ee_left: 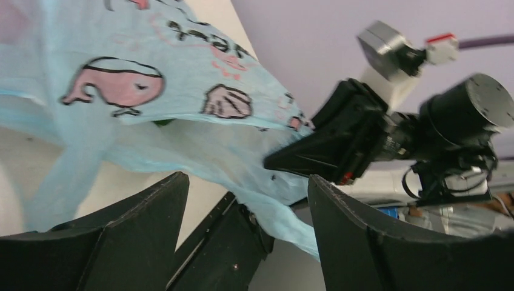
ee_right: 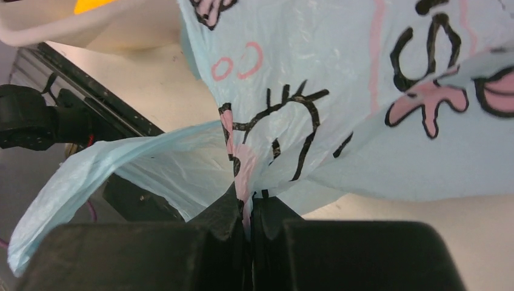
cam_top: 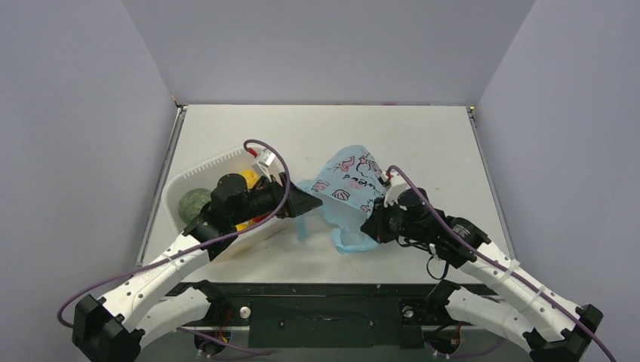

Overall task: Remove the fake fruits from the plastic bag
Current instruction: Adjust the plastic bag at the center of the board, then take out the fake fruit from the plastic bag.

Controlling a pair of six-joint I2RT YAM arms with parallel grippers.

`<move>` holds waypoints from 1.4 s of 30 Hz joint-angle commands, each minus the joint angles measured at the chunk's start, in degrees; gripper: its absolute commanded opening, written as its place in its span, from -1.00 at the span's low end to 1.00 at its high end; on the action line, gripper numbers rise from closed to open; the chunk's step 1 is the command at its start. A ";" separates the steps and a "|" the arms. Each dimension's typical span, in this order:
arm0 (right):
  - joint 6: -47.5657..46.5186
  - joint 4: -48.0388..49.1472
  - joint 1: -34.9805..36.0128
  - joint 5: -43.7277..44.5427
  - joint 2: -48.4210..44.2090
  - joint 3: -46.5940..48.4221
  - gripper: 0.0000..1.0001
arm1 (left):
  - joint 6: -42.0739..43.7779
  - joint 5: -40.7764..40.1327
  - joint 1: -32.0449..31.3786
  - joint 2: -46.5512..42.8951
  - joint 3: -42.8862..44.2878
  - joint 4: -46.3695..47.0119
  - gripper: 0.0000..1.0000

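- A white table (cam_top: 423,143) stands between plain lilac-grey walls (cam_top: 324,45), with the two arm bases at its near edge.
- The plastic bag (cam_top: 349,192) is held up by the right gripper above the middle of the table. It is light blue with pink cartoon prints and black lettering.
- One loop handle (cam_top: 355,243) of the bag hangs down toward the near edge of the table.
- In the left wrist view a small dark green bit (ee_left: 162,122) shows under a fold of the bag. I cannot tell what it is, because the film hides the inside.
- The right gripper (ee_right: 247,209) is at the near right side of the bag. Its jaws are pressed together on a gathered pinch of the film, and the bag spreads away from this point.
- The left gripper (cam_top: 311,202) is at the left edge of the bag. Its jaws stand wide apart and hold nothing. The bag's lower fold is just in front of the gap between them.
- A white tub (cam_top: 177,188) stands left of the bag, partly under the left arm.
- A round green melon (cam_top: 195,202) and yellow pieces (cam_top: 250,179) lie in the tub.
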 commanded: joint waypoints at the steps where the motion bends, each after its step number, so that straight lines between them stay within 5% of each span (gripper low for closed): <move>1: 6.33 -7.15 -0.14 5.28 -3.95 -5.46 -1.00 | 3.43 -4.22 -8.54 1.97 0.87 4.71 0.35; 12: 13.78 -20.73 -0.08 23.58 -7.15 -5.15 -1.00 | 6.66 -24.09 -28.10 15.08 -1.87 18.76 0.29; 22: 13.66 -19.72 -0.07 23.51 -8.77 -2.43 -1.00 | 14.53 -53.53 -43.65 26.33 -4.80 35.51 0.18; 32: 13.99 -19.11 -0.08 21.78 -12.05 -3.45 -1.00 | 15.94 -64.18 -43.82 42.63 -0.51 52.75 0.01; 42: 13.10 -16.03 -0.03 21.06 -11.14 -5.04 -1.00 | 16.38 -65.67 -40.96 57.69 7.50 65.01 0.27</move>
